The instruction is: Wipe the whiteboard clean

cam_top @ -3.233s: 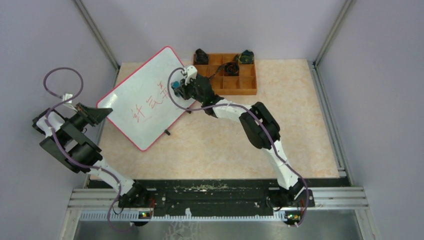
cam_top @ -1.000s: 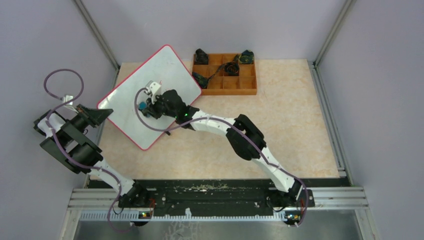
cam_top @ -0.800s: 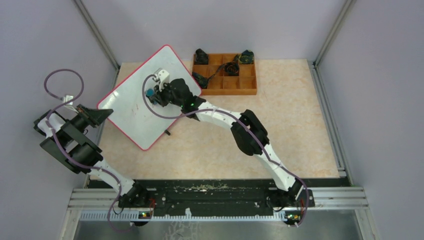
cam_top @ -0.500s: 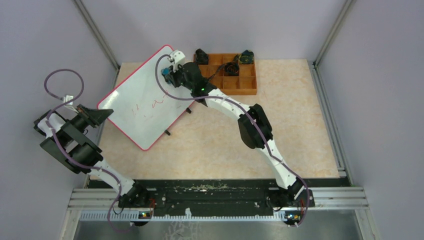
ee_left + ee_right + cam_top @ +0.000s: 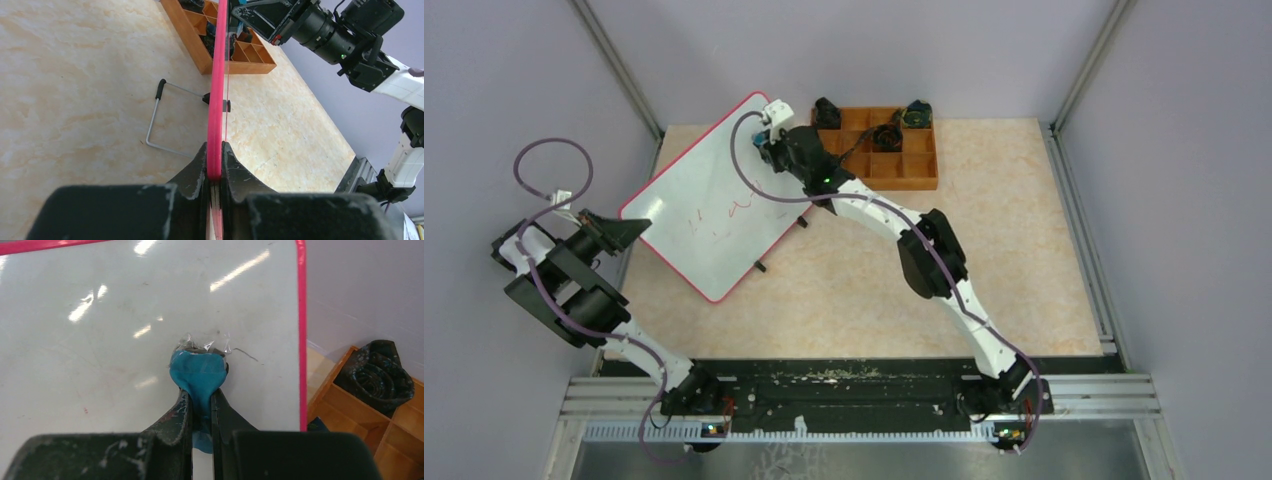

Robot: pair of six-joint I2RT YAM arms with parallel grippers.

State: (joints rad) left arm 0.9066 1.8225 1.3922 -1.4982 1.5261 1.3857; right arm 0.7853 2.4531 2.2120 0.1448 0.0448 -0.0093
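Observation:
The whiteboard [image 5: 709, 195], white with a thin red rim, stands tilted at the table's back left, with faint red marks left near its middle. My left gripper [image 5: 629, 228] is shut on its left rim, seen edge-on in the left wrist view [image 5: 218, 100]. My right gripper [image 5: 762, 148] is shut on a blue eraser [image 5: 196, 371] pressed against the board's upper right area [image 5: 125, 315], close to the red rim.
A brown compartmented wooden tray [image 5: 916, 170] with dark items stands to the right of the board at the back, also in the right wrist view [image 5: 370, 410]. The board's wire stand [image 5: 162, 117] and black feet rest on the beige tabletop. Grey walls close in left and back.
My right gripper swept the eraser from the board's left-middle up to its upper right corner. Most red writing is gone; faint strokes remain. The left gripper kept its hold.

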